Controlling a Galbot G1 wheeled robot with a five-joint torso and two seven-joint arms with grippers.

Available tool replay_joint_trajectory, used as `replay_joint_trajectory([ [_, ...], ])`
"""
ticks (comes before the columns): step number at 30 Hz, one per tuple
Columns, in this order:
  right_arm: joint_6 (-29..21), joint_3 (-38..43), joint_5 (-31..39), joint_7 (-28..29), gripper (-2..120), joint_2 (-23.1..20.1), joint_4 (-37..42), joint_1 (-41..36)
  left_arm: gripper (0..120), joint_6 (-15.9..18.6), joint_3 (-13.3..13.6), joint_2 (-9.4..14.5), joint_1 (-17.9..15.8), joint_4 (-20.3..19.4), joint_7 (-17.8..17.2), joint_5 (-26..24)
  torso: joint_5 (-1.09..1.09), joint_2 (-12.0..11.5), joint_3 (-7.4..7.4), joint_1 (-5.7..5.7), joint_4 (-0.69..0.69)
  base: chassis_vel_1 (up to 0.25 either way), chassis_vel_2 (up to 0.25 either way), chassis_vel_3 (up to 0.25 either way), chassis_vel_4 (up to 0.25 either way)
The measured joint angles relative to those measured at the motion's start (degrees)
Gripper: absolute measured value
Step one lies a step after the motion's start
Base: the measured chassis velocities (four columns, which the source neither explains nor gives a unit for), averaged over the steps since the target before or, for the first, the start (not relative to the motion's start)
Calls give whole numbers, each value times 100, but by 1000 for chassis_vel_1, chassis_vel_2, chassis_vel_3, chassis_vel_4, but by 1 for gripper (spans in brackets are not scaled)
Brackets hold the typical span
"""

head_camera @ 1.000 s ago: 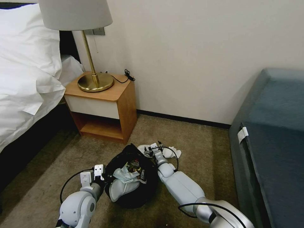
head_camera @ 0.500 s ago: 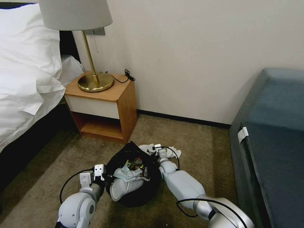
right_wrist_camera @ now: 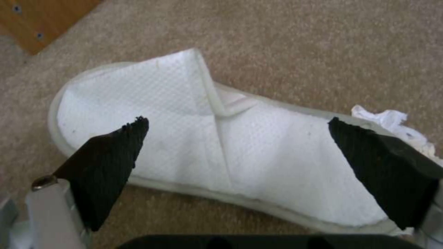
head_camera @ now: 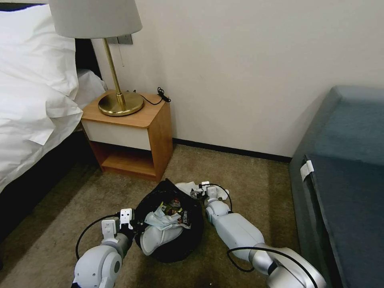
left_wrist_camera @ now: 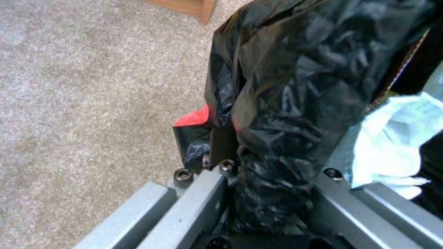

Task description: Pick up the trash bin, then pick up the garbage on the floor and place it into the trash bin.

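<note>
Trash bin [head_camera: 170,234] sits on the carpet [head_camera: 256,188] before the nightstand [head_camera: 132,136], already stuffed, its black liner pinched tight by the left gripper [head_camera: 132,226]. Beyond it lies a white slipper [right_wrist_camera: 217,152], with the right gripper [right_wrist_camera: 235,162] spread wide just above. I'd drop straight down and close across the slipper's middle, avoiding the tissue [right_wrist_camera: 397,124] beside its heel.

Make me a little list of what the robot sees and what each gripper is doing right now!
Place: carpet by a nightstand
Trash bin: black-bagged, already holds a slipper and wrappers
Left gripper: shut on the bin's bag rim
Right gripper: open, hovering over a white slipper on the floor
Tissue: crumpled, beside that slipper
</note>
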Motion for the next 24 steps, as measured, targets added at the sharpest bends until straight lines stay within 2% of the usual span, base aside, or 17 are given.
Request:
replay_joint_trajectory([
  [2, 7, -13, -2, -8, 99, -6, 12, -18, 0, -2, 2, 0, 0, 0, 1, 5, 0, 0, 0, 0, 0, 0, 0, 0, 0],
  [5, 64, -50, -39, -45, 85, -11, 33, -59, 0, -4, 18, -1, -20, 14, 5, 11, 0, 0, 0, 0, 0, 0, 0, 0, 0],
  [8, 95, -57, -58, -56, 80, -6, 21, -65, 0, -5, 21, -4, -33, 23, 5, 12, 0, 0, 0, 0, 0, 0, 0, 0, 0],
  [10, 142, -66, -91, -73, 68, -5, -5, -73, 0, -5, 35, -7, -53, 38, 5, 12, 0, 0, 0, 0, 0, 0, 0, 0, 0],
  [11, 142, -66, -91, -73, 68, -5, -5, -73, 0, -5, 35, -7, -53, 38, 5, 12, 0, 0, 0, 0, 0, 0, 0, 0, 0],
  [14, 206, -64, -116, -93, 51, -20, -42, -76, 0, -12, 61, -11, -67, 47, 9, 15, 0, 0, 0, 0, 0, 0, 0, 0, 0],
  [15, 206, -64, -116, -93, 51, -20, -42, -76, 0, -12, 61, -11, -67, 47, 9, 15, 0, 0, 0, 0, 0, 0, 0, 0, 0],
  [17, 254, -57, -135, -104, 41, -31, -63, -75, 0, -18, 68, -9, -69, 48, 17, 16, 0, 0, 0, 0, 0, 0, 0, 0, 0],
  [18, 254, -57, -135, -104, 41, -31, -63, -75, 0, -18, 68, -9, -69, 48, 17, 16, 0, 0, 0, 0, 0, 0, 0, 0, 0],
  [24, 307, -35, -170, -106, 16, -89, -91, -70, 0, -27, 67, 33, -75, 45, 28, 16, 0, 0, 0, 0, 0, 0, 0, 0, 0],
])
